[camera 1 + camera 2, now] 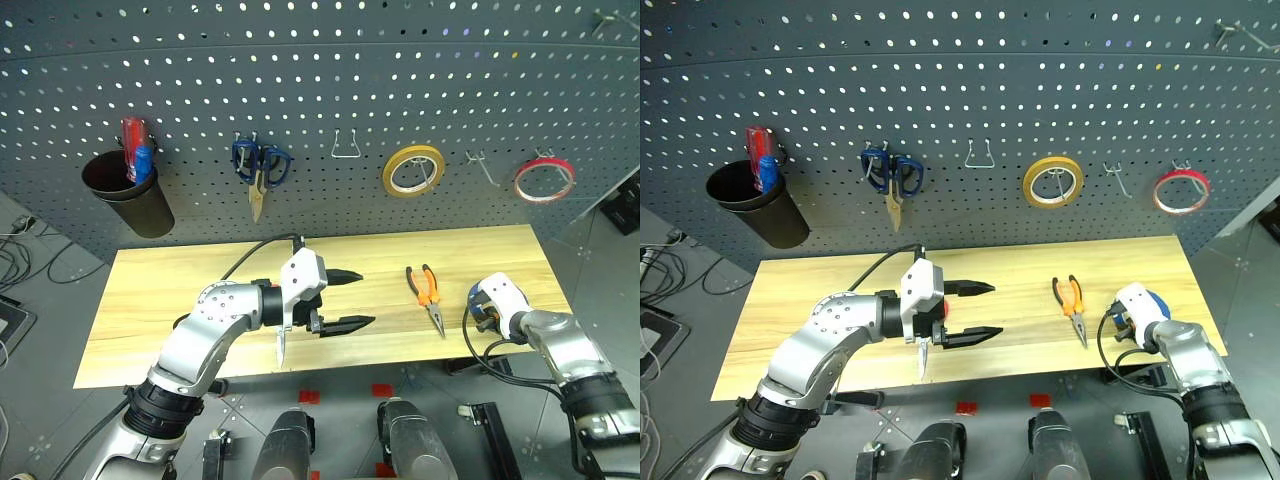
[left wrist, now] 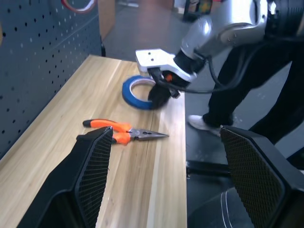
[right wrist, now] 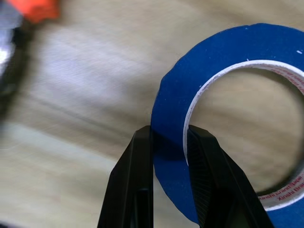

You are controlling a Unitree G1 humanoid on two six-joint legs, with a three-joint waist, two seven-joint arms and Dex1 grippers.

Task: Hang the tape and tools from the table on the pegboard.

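Wood, perforated panel, matt tape

We see a pale, smooth plank table point(image 1: 200, 290), a dull grey pegboard point(image 1: 320, 90) with thin metal hooks point(image 1: 346, 146), matt blue tape point(image 3: 228, 57) with a white papery inner rim, and pliers point(image 1: 428, 292) with orange, seemingly rubbery grips and bare metal jaws.

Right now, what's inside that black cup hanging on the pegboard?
Sticking out of the black cup are tool handles, red and blue. Their lower ends are hidden by the cup's wall, so what kind of tools they are cannot be told.
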